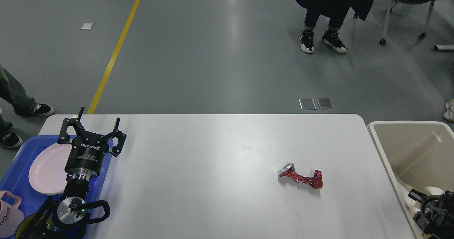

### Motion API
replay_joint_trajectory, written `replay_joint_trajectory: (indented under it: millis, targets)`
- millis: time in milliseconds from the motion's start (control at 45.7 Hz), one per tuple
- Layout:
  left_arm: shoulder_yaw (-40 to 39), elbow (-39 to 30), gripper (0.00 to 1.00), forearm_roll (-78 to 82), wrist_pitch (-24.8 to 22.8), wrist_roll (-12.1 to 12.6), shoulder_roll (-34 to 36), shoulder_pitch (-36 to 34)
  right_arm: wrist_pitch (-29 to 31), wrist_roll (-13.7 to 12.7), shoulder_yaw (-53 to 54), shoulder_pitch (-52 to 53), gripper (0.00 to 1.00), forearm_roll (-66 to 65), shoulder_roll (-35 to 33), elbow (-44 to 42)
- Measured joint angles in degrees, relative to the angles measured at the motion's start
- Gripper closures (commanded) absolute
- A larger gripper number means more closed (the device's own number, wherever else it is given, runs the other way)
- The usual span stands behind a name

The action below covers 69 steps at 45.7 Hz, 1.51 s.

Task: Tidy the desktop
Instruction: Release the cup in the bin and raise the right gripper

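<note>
The desktop (212, 154) is a wide white tabletop with rounded corners. A crushed red can (301, 177) lies on its right half, apart from both arms. My left gripper (93, 129) hangs open and empty over the desktop's left end, beside the blue tray (16, 157). My right gripper (431, 214) is a dark shape low in the beige bin (397, 129) at the bottom right corner. Its fingers cannot be told apart. A white rounded thing (434, 191) shows just above it inside the bin.
The blue tray holds a pink plate (44, 168) and a pink mug (9, 214). Paper and foil scraps lie in the bin. A person's legs (322, 37) and a wheeled chair (404, 12) stand beyond the desktop, and shoes (25, 111) show at the left.
</note>
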Motion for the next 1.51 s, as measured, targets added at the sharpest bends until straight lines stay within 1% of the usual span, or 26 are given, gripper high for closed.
replay_joint_trajectory:
  millis: [22, 44, 88, 109, 350, 744, 810, 876, 1007, 1139, 1336, 1401, 1445, 1511]
  targets:
    - [0.0, 0.0, 0.04, 0.0, 0.0, 0.0, 0.0, 0.0, -0.02, -0.03, 0.04, 0.0, 0.73, 0.0, -0.06, 0.0]
    - [0.0, 0.0, 0.04, 0.0, 0.0, 0.0, 0.0, 0.0, -0.06, -0.06, 0.08, -0.01, 0.56, 0.02, -0.11, 0.0]
    - [0.0, 0.0, 0.04, 0.0, 0.0, 0.0, 0.0, 0.0, -0.15, -0.12, 0.11, -0.01, 0.18, 0.03, -0.16, 0.0]
    - [0.0, 0.0, 0.04, 0.0, 0.0, 0.0, 0.0, 0.0, -0.19, -0.14, 0.12, -0.02, 0.01, 0.03, -0.18, 0.0]
    - [0.0, 0.0, 0.04, 0.0, 0.0, 0.0, 0.0, 0.0, -2.47, -0.21, 0.22, 0.3, 0.0, 0.04, -0.24, 0.15]
    - [0.0, 0.0, 0.04, 0.02, 0.0, 0.0, 0.0, 0.0, -2.11, -0.1, 0.41, 0.96, 0.0, 0.04, -0.32, 1.37]
    - [0.0, 0.0, 0.04, 0.02, 0.0, 0.0, 0.0, 0.0, -1.83, -0.03, 0.35, 2.5, 0.0, -0.02, -0.83, 3.21]
    - [0.0, 0.0, 0.04, 0.01, 0.0, 0.0, 0.0, 0.0, -1.55, -0.04, 0.28, 4.88, 0.0, -0.07, -2.86, 6.22]
    - [0.0, 0.0, 0.04, -0.01, 0.0, 0.0, 0.0, 0.0, -0.02, -0.19, -0.76, 13.13, 0.0, -0.96, -8.56, 16.97]
    - [0.0, 0.0, 0.04, -0.02, 0.0, 0.0, 0.0, 0.0, 5.04, -0.22, -7.42, 25.81, 0.0, -2.45, -13.35, 28.85]
    - [0.0, 0.0, 0.04, 0.01, 0.0, 0.0, 0.0, 0.0, 15.65, -0.19, -18.91, 46.56, 0.0, -2.83, -14.42, 42.38]
    - [0.0, 0.0, 0.04, 0.01, 0.0, 0.0, 0.0, 0.0, 21.19, -0.2, -21.17, 53.49, 0.0, -2.82, -14.05, 45.53]
    - [0.0, 0.0, 0.04, 0.02, 0.0, 0.0, 0.0, 0.0, 26.99, -0.26, -22.6, 58.89, 0.0, -2.77, -13.42, 47.07]
    - [0.0, 0.0, 0.04, 0.02, 0.0, 0.0, 0.0, 0.0, 34.21, -0.29, -23.85, 64.29, 0.0, -2.72, -12.06, 47.86]
